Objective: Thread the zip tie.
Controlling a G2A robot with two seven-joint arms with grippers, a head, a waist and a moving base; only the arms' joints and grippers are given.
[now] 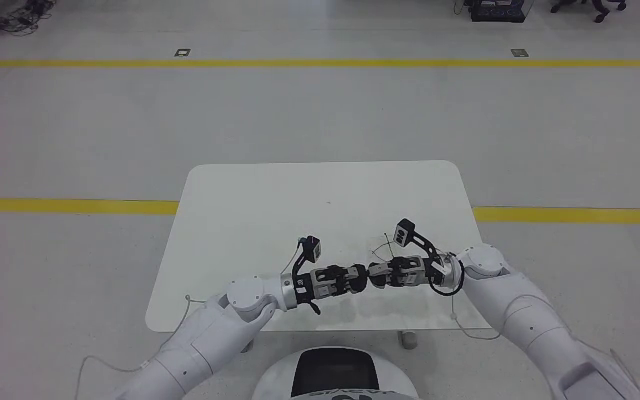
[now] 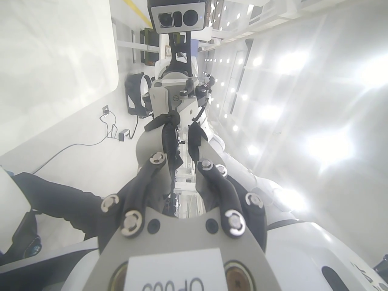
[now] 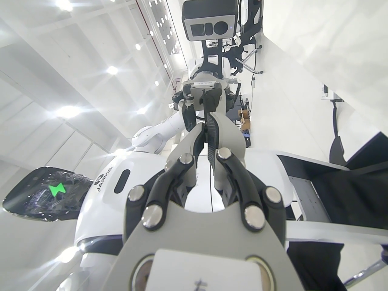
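Two grippers meet tip to tip over the table [image 1: 300, 200], close to its near edge, about midway along. My right gripper [image 3: 207, 122] is pressed together, pinching the thin black zip tie [image 3: 209, 183], whose strap trails back toward my wrist. My left gripper [image 1: 362, 277] is just beside it; I cannot tell its grip.

A white table [image 1: 250, 200] with rounded corners stands on a pale floor marked by a far yellow line [image 1: 300, 63] and a near yellow line [image 1: 90, 206] that shows on both sides of it. Two small floor plates [image 1: 182, 52] lie just beyond the far line. The left wrist view shows a dark cable [image 2: 75, 146] leading to a small grey box [image 2: 123, 135] near a socket plate [image 2: 105, 110].
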